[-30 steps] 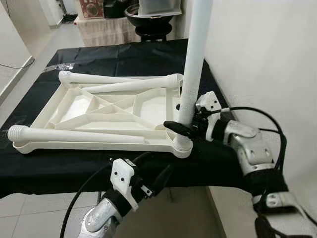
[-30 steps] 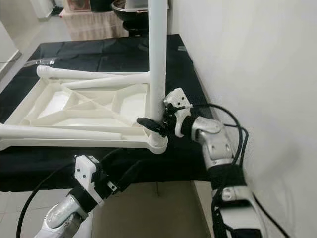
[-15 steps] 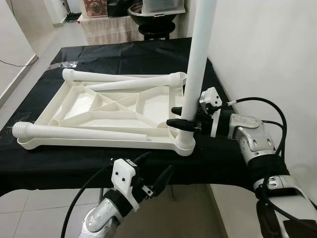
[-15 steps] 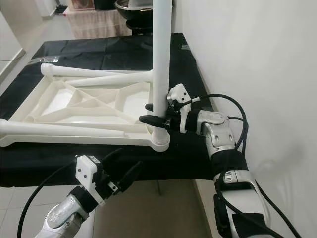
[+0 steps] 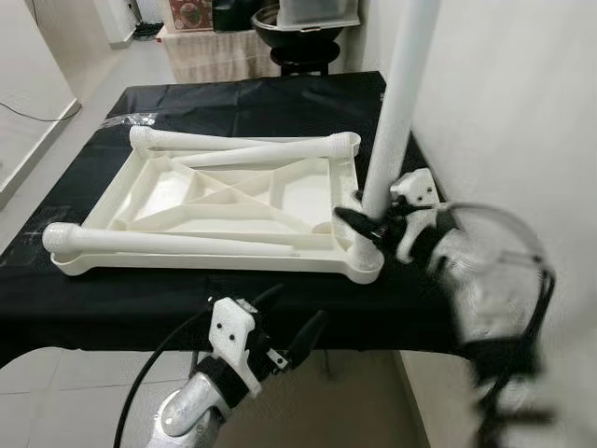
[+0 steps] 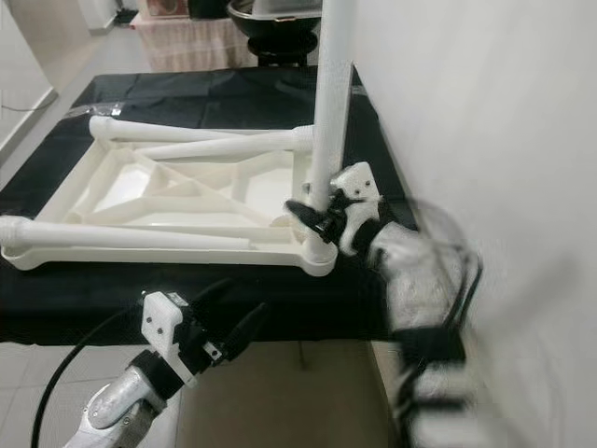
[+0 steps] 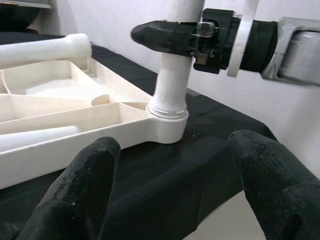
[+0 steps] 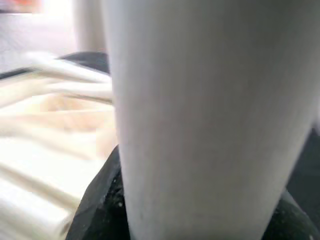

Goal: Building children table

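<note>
Tabletop [image 5: 224,201], white and ribbed, is lying underside-up on the black-covered bench [image 5: 233,103], near the bench's right edge beside the wall [image 5: 504,103]. 1 upright leg [image 5: 396,121] is standing in the corner socket [image 5: 362,264] at the near right corner of the tabletop. 3 loose legs are lying on the tabletop: 1 along the near edge [image 5: 159,243] and 2 across the far end [image 5: 270,152].

Right gripper [image 5: 366,222] is gripping the upright leg just above the socket, with its jaws closed around the leg. The right arm is appearing blurred.

Left gripper [image 5: 284,322] is hovering at the near edge of the bench, holding nothing, with its jaws spread apart and its fingers [image 7: 90,180] pointing toward the socket.
</note>
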`<state>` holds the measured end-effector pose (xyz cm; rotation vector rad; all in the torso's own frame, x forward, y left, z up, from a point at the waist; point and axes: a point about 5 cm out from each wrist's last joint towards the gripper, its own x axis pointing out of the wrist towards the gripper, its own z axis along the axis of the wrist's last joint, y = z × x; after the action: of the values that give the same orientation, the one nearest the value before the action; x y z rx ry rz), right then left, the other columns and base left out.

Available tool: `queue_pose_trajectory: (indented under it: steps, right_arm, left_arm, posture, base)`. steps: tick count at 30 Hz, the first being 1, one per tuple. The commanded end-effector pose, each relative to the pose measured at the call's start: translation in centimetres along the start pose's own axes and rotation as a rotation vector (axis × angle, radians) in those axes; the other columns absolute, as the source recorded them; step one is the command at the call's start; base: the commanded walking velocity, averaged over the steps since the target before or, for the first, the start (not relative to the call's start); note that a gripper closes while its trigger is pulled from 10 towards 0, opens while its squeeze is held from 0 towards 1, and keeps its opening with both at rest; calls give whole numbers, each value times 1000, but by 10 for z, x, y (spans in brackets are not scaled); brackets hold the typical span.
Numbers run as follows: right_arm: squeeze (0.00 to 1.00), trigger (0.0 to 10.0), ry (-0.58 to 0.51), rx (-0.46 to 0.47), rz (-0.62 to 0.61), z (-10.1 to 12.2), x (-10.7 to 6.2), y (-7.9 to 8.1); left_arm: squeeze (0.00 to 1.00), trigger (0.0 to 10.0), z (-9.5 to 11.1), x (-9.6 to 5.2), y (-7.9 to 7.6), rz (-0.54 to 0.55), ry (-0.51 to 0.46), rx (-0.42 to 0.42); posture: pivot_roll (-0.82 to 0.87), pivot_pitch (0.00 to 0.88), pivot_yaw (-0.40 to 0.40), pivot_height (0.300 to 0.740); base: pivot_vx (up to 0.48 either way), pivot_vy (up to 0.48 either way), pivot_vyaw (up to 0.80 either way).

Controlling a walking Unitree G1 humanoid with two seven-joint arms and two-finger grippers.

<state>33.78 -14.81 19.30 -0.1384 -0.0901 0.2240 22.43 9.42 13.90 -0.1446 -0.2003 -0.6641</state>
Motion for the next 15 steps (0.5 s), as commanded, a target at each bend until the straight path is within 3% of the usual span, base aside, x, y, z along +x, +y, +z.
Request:
queue_pose_trajectory:
  steps: [1, 2, 3, 6, 9, 10, 11, 12, 13, 14, 15]
  right_arm:
    - [0, 0, 180, -74, -135, -33, -13, -13]
    - [0, 0, 166, -60, -69, -33, -8, 3]
    - [0, 0, 166, -60, -69, -33, -8, 3]
    - [0, 0, 126, -58, 111, -27, 13, 40]
    - [0, 0, 125, -60, 141, -26, 15, 48]
    - [0, 706, 126, -60, 152, -24, 17, 53]
    - [0, 706, 126, -60, 152, -24, 17, 53]
    - [0, 10000, 123, -46, 192, -21, 20, 57]
    - [0, 10000, 123, -46, 192, -21, 20, 57]
    - [890, 10000, 115, -23, 208, -16, 21, 59]
    - [890, 10000, 115, -23, 208, -16, 21, 59]
  left_arm:
    - [0, 10000, -2, -3, 2, 7, 15, -7]
    - [0, 10000, -2, -3, 3, 4, 17, -5]
    - [0, 10000, -2, -3, 3, 4, 17, -5]
    - [0, 10000, -4, -1, 5, 2, 21, -5]
    - [0, 10000, -4, -1, 5, 3, 21, -5]
    - [0, 10000, -4, -1, 5, 6, 20, -4]
    - [0, 10000, -4, -1, 5, 6, 20, -4]
    - [0, 10000, -4, -1, 5, 8, 20, -3]
    - [0, 10000, -4, -1, 5, 8, 20, -3]
    - [0, 10000, -5, -1, 5, 9, 20, -3]
    - [0, 10000, -5, -1, 5, 9, 20, -3]
  posture:
    - [32, 167, 44, 740]
    - [31, 158, 44, 740]
    - [31, 158, 44, 740]
    - [37, 147, 39, 740]
    - [39, 147, 37, 740]
    - [44, 143, 33, 740]
    - [44, 143, 33, 740]
    - [48, 142, 32, 740]
    - [48, 142, 32, 740]
    - [47, 138, 31, 740]
    - [47, 138, 31, 740]
  base:
    - [0, 0, 0]
    - [0, 0, 0]
    - [0, 0, 0]
    - [0, 0, 0]
    - [0, 0, 0]
    - [0, 0, 0]
    - [0, 0, 0]
    - [0, 0, 0]
    - [0, 0, 0]
    - [0, 0, 0]
    - [0, 0, 0]
